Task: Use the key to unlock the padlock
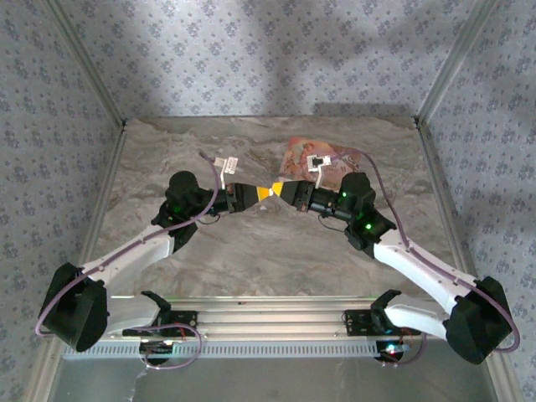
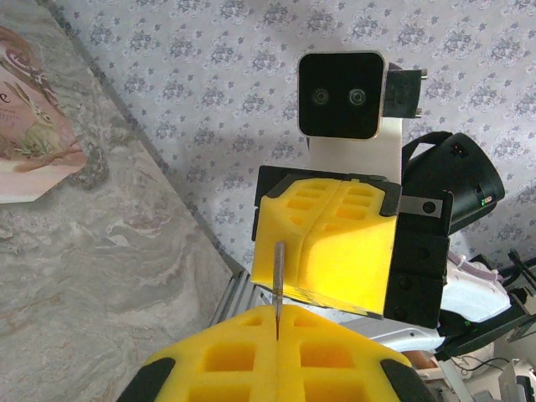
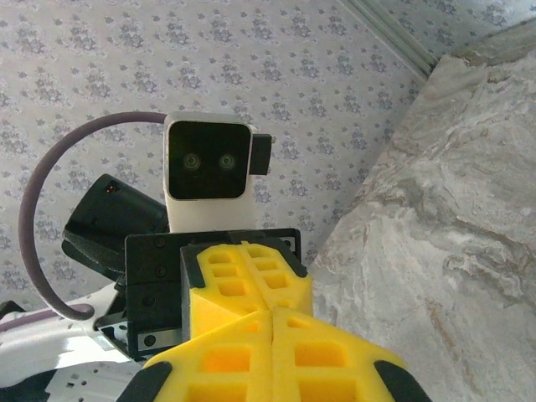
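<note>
The key (image 2: 277,285) is a thin metal blade, seen edge-on, sticking out of the seam of my left gripper (image 2: 276,316), whose yellow pads are shut on it. Its far end lies against the yellow pads of my right gripper (image 2: 322,251); I cannot tell whether they pinch it. In the top view the left gripper (image 1: 255,195) and right gripper (image 1: 285,193) meet tip to tip above the middle of the table. In the right wrist view my right gripper (image 3: 272,316) has its pads pressed together, and the left gripper (image 3: 243,268) sits just beyond them. The padlock is out of view.
A pink printed packet (image 1: 301,155) lies on the marbled table (image 1: 209,243) behind the grippers, and it appears again in the left wrist view (image 2: 33,117). Patterned walls close in the back and both sides. A metal rail (image 1: 268,322) runs along the near edge.
</note>
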{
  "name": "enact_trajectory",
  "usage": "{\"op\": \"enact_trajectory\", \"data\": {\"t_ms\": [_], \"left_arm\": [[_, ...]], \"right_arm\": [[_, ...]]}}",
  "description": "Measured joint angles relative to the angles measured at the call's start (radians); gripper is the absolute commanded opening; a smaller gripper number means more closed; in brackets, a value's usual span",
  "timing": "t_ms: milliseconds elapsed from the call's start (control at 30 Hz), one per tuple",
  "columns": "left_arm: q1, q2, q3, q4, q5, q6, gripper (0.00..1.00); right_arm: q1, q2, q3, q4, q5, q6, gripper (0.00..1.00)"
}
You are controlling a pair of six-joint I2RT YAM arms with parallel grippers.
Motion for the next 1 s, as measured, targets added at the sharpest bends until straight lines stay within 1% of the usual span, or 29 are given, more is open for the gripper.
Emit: {"op": "enact_trajectory", "data": {"t_ms": [300,467,500,533,600,667,800,833,900,933,1000], "left_arm": [[0.000,0.000,0.000,-0.005,0.006,0.006,0.00],[0.000,0.000,0.001,-0.051,0.009,0.027,0.00],[0.002,0.000,0.001,-0.056,0.010,0.029,0.00],[0.005,0.000,0.002,-0.061,0.010,0.031,0.00],[0.011,0.000,0.002,-0.061,0.013,0.031,0.00],[0.014,0.000,0.002,-0.060,0.017,0.031,0.00],[0.014,0.000,0.002,-0.060,0.024,0.031,0.00],[0.014,0.000,0.002,-0.060,0.025,0.031,0.00],[0.014,0.000,0.002,-0.056,0.026,0.030,0.00],[0.014,0.000,0.002,-0.053,0.028,0.027,0.00],[0.014,0.000,0.002,-0.041,0.029,0.021,0.00]], "right_arm": [[0.000,0.002,0.000,0.001,-0.013,-0.006,0.00],[0.000,0.002,0.016,-0.084,-0.002,-0.039,0.00],[0.000,0.000,0.020,-0.099,0.003,-0.042,0.04],[0.000,-0.005,0.023,-0.120,0.015,-0.044,0.13],[-0.006,-0.023,0.023,-0.160,0.042,-0.051,0.25],[-0.021,-0.047,0.023,-0.192,0.066,-0.051,0.31],[-0.038,-0.066,0.024,-0.208,0.072,-0.049,0.43],[-0.037,-0.063,0.024,-0.207,0.068,-0.049,0.46],[-0.029,-0.051,0.024,-0.201,0.056,-0.046,0.48],[-0.024,-0.042,0.025,-0.201,0.050,-0.047,0.48],[-0.011,-0.023,0.030,-0.198,0.037,-0.047,0.44]]}}
